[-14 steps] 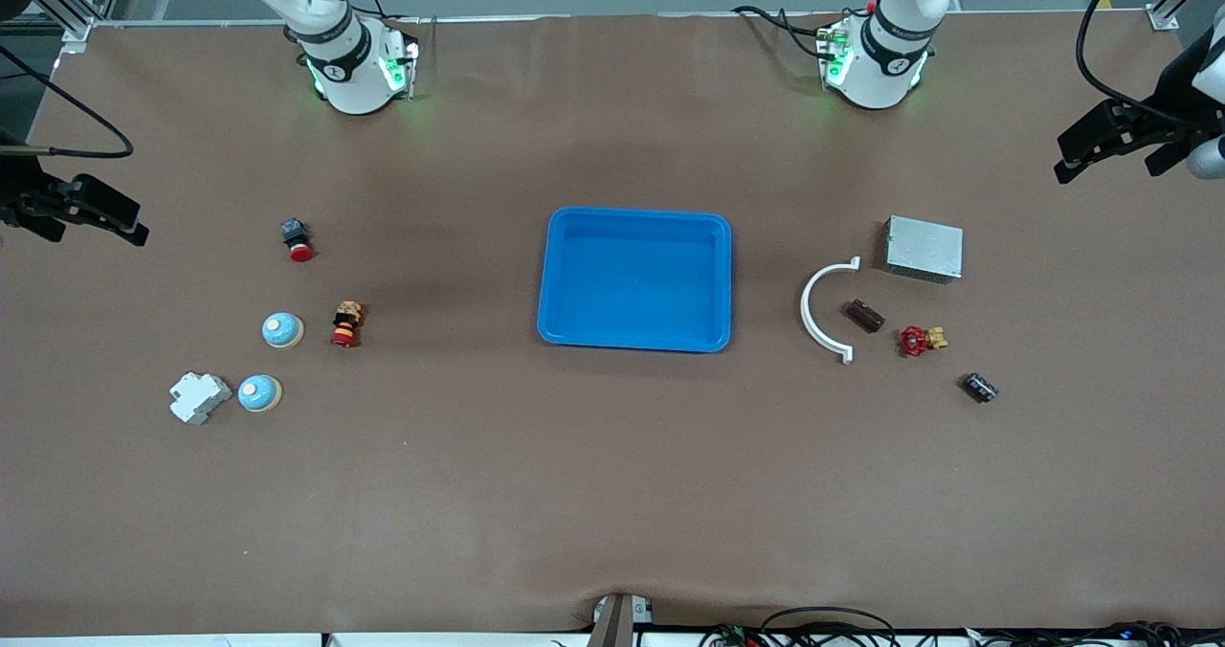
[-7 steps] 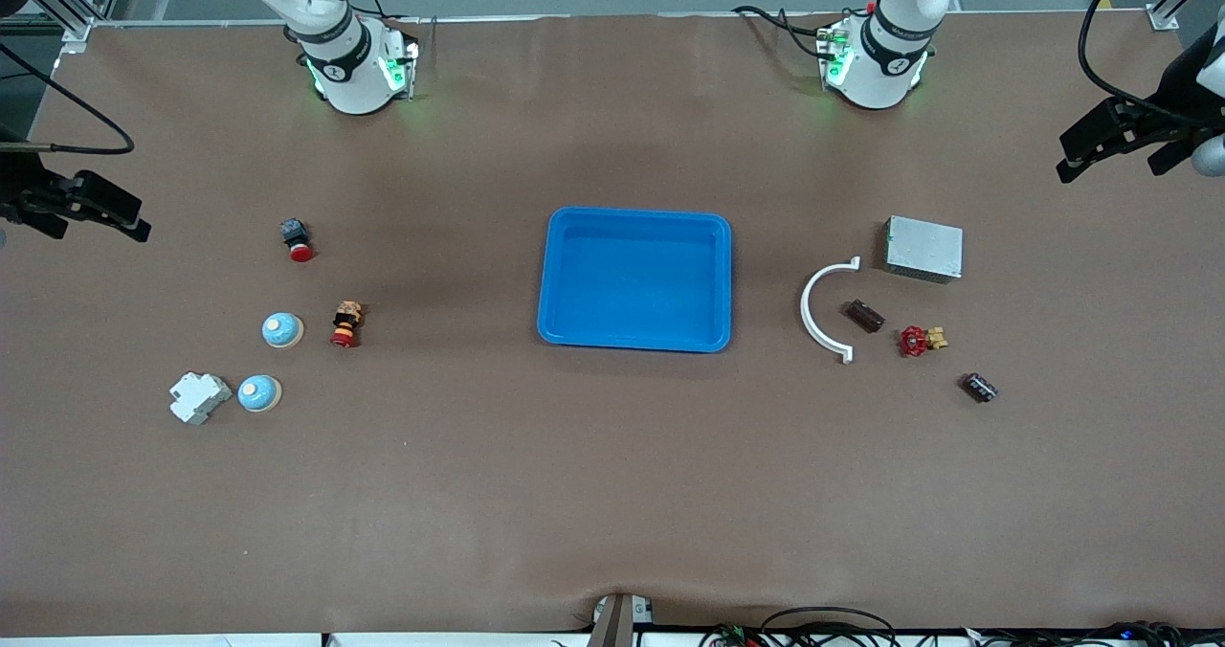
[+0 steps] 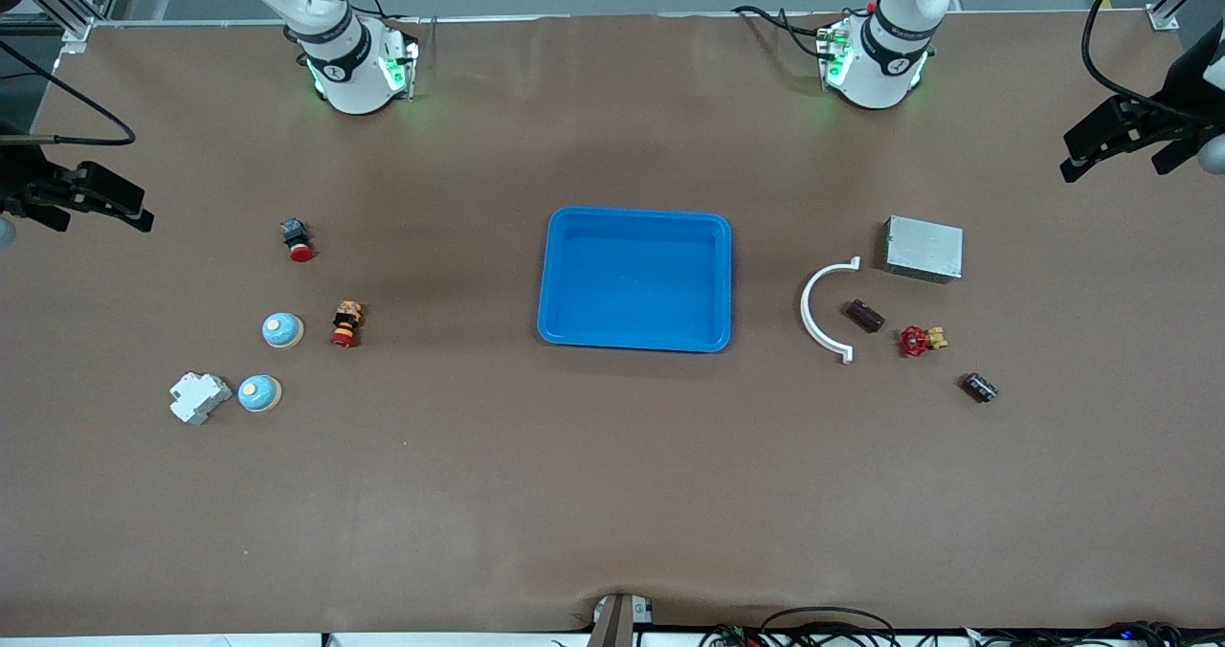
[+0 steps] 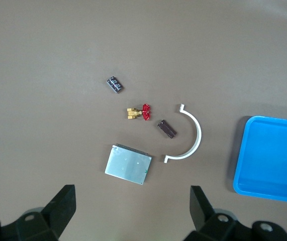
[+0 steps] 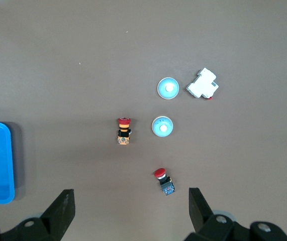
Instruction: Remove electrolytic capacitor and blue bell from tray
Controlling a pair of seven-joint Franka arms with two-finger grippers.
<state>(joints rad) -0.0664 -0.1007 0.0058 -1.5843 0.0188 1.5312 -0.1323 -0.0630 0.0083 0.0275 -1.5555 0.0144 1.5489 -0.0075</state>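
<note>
1. Brown table [image 3: 612, 494] carries everything I see.
2. Nearest lie one blue bell [image 3: 258, 393] and the electrolytic capacitor [image 3: 978, 388].
3. Between them, farther off, sits the tray [image 3: 549, 283].
4. My left gripper [image 3: 1115, 140] and right gripper [image 3: 81, 197] hang spread apart above the table's ends.

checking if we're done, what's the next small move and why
Probably none beyond parking: the blue tray is empty, both blue bells and the capacitor lie on the table, and the left claw and right claw hover open at the table's ends.
</note>
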